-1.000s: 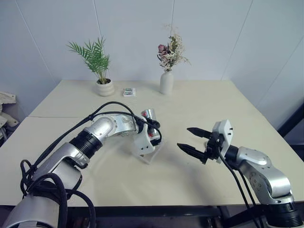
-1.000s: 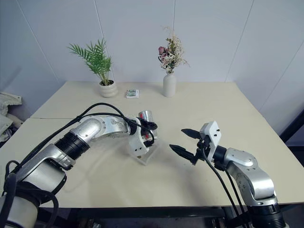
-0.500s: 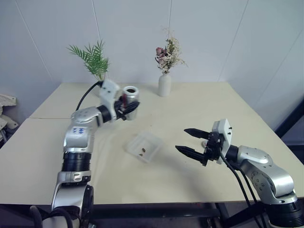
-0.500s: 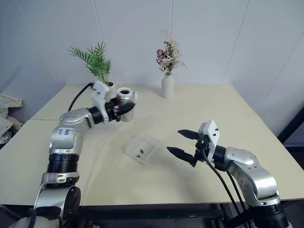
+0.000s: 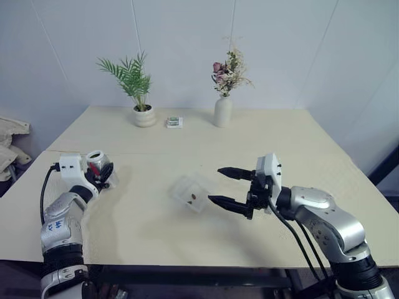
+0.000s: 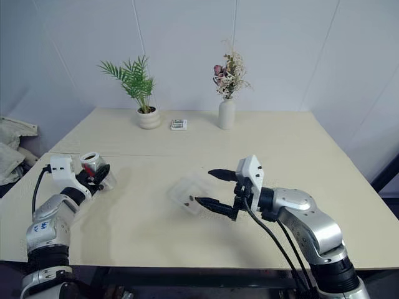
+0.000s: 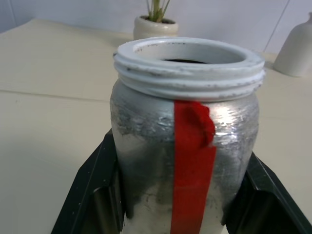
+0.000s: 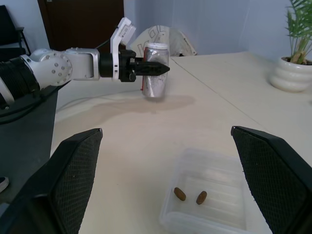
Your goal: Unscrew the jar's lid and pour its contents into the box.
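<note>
- The jar (image 7: 187,146) is held upright, clamped between the fingers of the left end effector (image 5: 101,171), low over the bench (image 5: 262,134) near its left edge.
- The jar's mouth is open; no lid is on it, so the unscrewing is judged done.
- Two small brown bits, the contents (image 8: 190,195), lie in the box (image 8: 210,197), which sits on the bench just ahead of and below the right end effector (image 5: 223,185), well apart from the left one.
- Pouring is therefore judged done as well; little appears to be left beyond setting the jar down.
- The right end effector is spread wide and holds nothing; its fingertips point at the box without touching it.
- Whether anything remains inside the jar cannot be told: its inside is dark past the white threaded rim.
- The jar's base is cut off in the left wrist view, so contact with the bench cannot be judged.
- A plant (image 5: 134,87), a vase (image 5: 222,111) and a small packet (image 5: 173,122) stand far beyond both end effectors.
</note>
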